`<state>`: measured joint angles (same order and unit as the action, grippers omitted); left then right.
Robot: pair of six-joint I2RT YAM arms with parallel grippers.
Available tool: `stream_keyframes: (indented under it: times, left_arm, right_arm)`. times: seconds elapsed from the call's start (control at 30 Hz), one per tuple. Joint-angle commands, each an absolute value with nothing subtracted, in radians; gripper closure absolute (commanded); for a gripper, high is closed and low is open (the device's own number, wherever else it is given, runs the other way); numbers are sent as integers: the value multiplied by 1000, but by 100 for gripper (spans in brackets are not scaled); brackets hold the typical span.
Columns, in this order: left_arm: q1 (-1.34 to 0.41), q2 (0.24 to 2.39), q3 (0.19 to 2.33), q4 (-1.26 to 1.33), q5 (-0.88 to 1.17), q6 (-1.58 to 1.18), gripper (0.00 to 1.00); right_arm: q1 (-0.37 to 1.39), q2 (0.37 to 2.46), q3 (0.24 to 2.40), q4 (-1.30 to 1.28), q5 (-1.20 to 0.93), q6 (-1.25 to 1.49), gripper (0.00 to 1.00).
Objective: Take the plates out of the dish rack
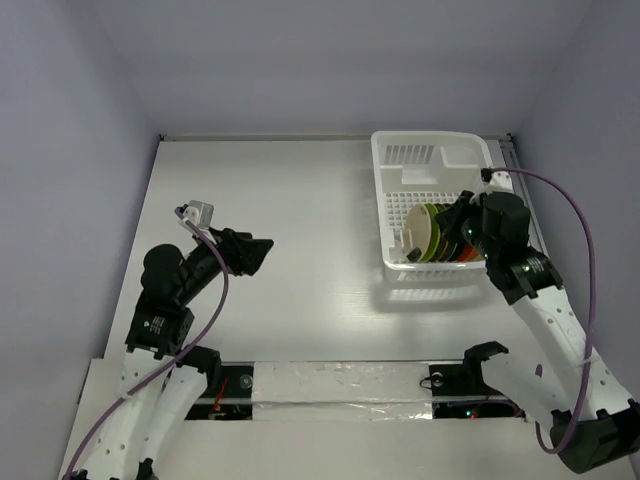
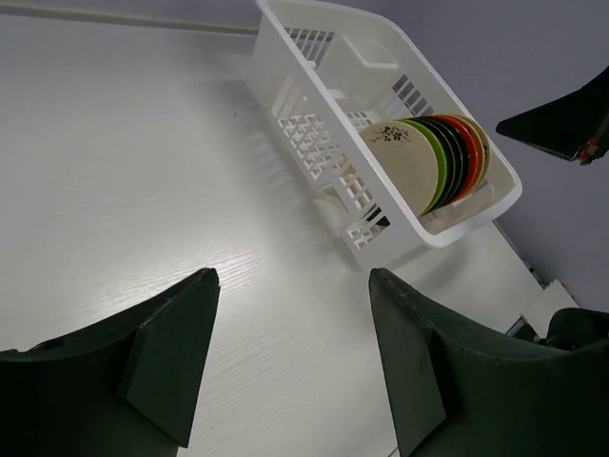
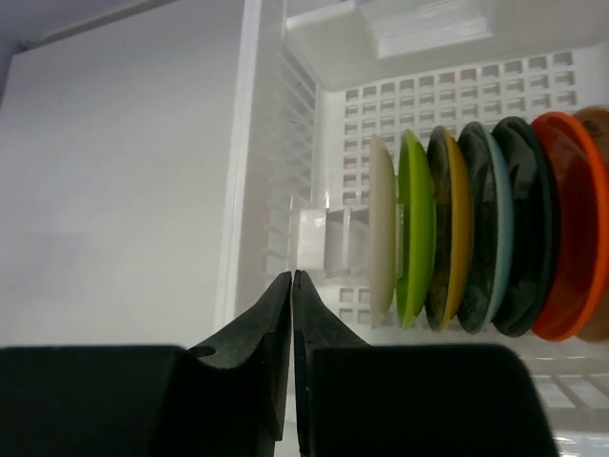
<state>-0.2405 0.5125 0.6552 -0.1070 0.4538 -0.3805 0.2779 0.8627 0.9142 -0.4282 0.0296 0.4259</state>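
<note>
The white dish rack [image 1: 380,180] stands at the back right of the table. Several plates [image 1: 432,232] stand on edge in its near end. In the right wrist view they run cream [image 3: 382,224], lime green [image 3: 416,228], a dark one with a yellow rim [image 3: 447,228], teal-blue [image 3: 482,228], dark [image 3: 523,228], orange-red [image 3: 571,238]. My right gripper [image 3: 292,276] is shut and empty, above the rack [image 3: 276,143], apart from the cream plate; it also shows in the top view [image 1: 462,215]. My left gripper [image 2: 290,276] is open and empty over bare table, left of the rack [image 2: 314,124].
The rack's raised vented end [image 1: 420,152] faces the back wall. The table's back edge [image 1: 520,180] runs close behind the rack. The right arm's tip [image 2: 561,124] shows in the left wrist view. Taped strip [image 1: 340,385] lies along the near edge.
</note>
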Motion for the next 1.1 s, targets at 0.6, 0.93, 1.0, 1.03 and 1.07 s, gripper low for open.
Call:
stream_keyframes:
  times: [0.6, 0.93, 1.0, 1.03, 1.07]
  left_arm:
    - [-273, 489, 650, -103, 394, -391, 97]
    - [-273, 469, 644, -100, 388, -400, 63]
    - [-273, 468, 643, -101, 388, -400, 63]
    - [-273, 466, 641, -101, 387, -400, 63]
    - [-273, 466, 643, -100, 387, -400, 63]
  right_arm:
    - [377, 1066, 1077, -482, 319, 341, 65]
    - [399, 1256, 1106, -468, 472, 351, 59]
    - [399, 1281, 1112, -469, 491, 354, 60]
    - [399, 1307, 1112, -468, 494, 354, 62]
    - [399, 1319, 1114, -468, 495, 356, 63]
